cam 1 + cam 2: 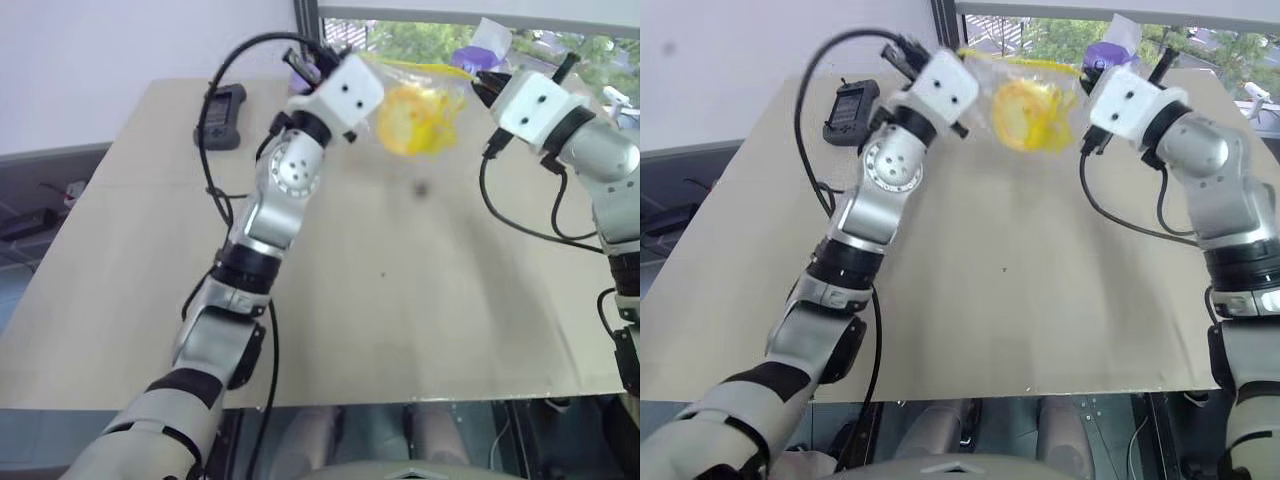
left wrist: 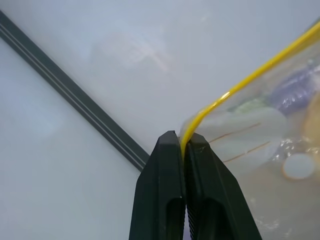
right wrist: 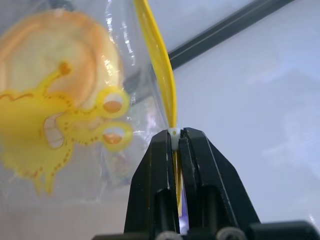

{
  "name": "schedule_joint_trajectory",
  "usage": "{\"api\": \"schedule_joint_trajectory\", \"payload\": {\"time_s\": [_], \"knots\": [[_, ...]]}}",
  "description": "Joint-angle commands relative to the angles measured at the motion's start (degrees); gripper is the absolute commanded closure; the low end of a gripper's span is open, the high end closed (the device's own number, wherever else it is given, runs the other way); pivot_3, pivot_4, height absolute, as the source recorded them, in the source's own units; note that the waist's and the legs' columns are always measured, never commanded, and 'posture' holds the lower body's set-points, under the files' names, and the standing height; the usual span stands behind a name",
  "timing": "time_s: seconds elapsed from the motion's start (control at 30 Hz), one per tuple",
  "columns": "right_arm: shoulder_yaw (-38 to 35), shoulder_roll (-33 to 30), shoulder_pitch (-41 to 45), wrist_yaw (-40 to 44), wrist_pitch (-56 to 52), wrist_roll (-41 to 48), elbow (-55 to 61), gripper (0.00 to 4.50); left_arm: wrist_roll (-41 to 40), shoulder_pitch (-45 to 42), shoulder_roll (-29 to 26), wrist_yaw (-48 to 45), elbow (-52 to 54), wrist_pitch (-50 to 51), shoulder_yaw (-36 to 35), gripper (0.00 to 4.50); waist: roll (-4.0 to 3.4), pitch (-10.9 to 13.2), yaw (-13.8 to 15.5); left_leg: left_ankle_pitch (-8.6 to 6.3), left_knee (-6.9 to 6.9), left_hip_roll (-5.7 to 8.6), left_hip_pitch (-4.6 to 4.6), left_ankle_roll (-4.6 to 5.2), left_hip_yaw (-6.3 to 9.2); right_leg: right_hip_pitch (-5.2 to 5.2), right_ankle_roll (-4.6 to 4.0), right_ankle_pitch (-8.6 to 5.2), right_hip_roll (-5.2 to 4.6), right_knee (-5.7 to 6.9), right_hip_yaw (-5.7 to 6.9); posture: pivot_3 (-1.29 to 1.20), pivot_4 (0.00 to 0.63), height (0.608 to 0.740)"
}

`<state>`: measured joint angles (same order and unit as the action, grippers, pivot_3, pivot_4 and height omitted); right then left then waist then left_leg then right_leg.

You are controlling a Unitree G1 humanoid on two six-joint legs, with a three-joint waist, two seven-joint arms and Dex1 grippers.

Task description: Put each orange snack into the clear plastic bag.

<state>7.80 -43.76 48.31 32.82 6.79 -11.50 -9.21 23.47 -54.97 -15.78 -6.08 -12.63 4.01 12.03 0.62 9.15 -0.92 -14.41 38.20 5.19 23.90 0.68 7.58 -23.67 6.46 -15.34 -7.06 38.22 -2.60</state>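
Both hands, left hand (image 2: 182,145) and right hand (image 3: 175,134), are clamped on the clear plastic bag (image 1: 432,95) at its yellow strip; keep it level so the orange snack (image 1: 405,120) stays inside.

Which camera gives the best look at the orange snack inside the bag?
The right wrist view: the orange snack looms large behind the clear plastic bag, partly covered by a yellow cartoon print. Both eye views show it small and blurred inside the bag. The left wrist view catches only a sliver at the edge.

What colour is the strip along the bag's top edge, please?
Yellow strip, clearest in the left wrist view.
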Motion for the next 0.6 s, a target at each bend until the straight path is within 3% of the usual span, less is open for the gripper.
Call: {"api": "schedule_joint_trajectory", "payload": {"time_s": [0.03, 0.13, 0.37, 0.47, 0.57, 0.6], "knots": [[-0.81, -1.86, -4.79, 7.36, -4.57, 3.66, 3.97, 4.47, 0.15, 5.62, -1.72, -5.50, 2.82, 0.77, 2.53, 4.50, -0.01, 0.00, -0.09, 0.00, 0.01, 0.02, 0.00, 0.00, 0.00, -0.01, 0.00, 0.00, 0.00, 0.03, 0.00, 0.00, 0.150, 0.740], [0.33, -4.11, -11.66, 14.90, -11.14, 5.95, 9.94, 4.47, 0.11, 14.92, -4.33, -16.70, 10.64, 7.25, 7.28, 4.50, -0.03, 0.00, -0.41, 0.00, 0.00, 0.04, -0.01, 0.01, 0.01, -0.01, 0.00, 0.00, 0.00, 0.09, -0.02, 0.00, 0.150, 0.740], [0.94, -6.88, -19.69, 22.57, -18.36, 8.55, 18.54, 4.47, -1.16, 24.40, -9.21, -32.28, 25.31, 14.61, 12.40, 4.50, -0.08, 0.04, -0.90, 0.00, 0.15, -0.01, -0.12, 0.01, 0.03, 0.03, -0.01, -0.01, 0.03, 0.38, -0.02, 0.00, 0.150, 0.740], [0.36, -8.18, -20.34, 23.55, -18.56, 8.30, 18.74, 3.50, -1.95, 25.63, -8.35, -33.29, 27.54, 16.42, 12.06, 3.56, -0.08, 0.04, -0.91, -0.01, 0.19, -0.01, -0.18, 0.02, 0.03, 0.10, 0.00, -0.01, 0.04, 0.42, -0.02, 0.00, 0.150, 0.740], [-1.24, -11.16, -22.61, 27.12, -21.41, 10.52, 20.31, 2.22, -4.37, 26.38, -8.42, -35.01, 29.93, 17.31, 10.14, 2.33, -0.07, 0.05, -0.85, -0.01, 0.20, -0.01, -0.16, 0.02, 0.05, 0.09, 0.00, -0.01, 0.04, 0.45, -0.01, 0.00, 0.150, 0.740], [-2.07, -12.93, -23.98, 29.11, -22.14, 11.83, 21.27, 1.94, -5.63, 26.83, -8.90, -35.66, 31.02, 17.52, 8.90, 2.30, -0.07, 0.05, -0.65, -0.01, 0.20, -0.02, -0.16, 0.02, 0.06, 0.09, 0.00, -0.01, 0.04, 0.44, 0.00, 0.00, 0.150, 0.740]]}}
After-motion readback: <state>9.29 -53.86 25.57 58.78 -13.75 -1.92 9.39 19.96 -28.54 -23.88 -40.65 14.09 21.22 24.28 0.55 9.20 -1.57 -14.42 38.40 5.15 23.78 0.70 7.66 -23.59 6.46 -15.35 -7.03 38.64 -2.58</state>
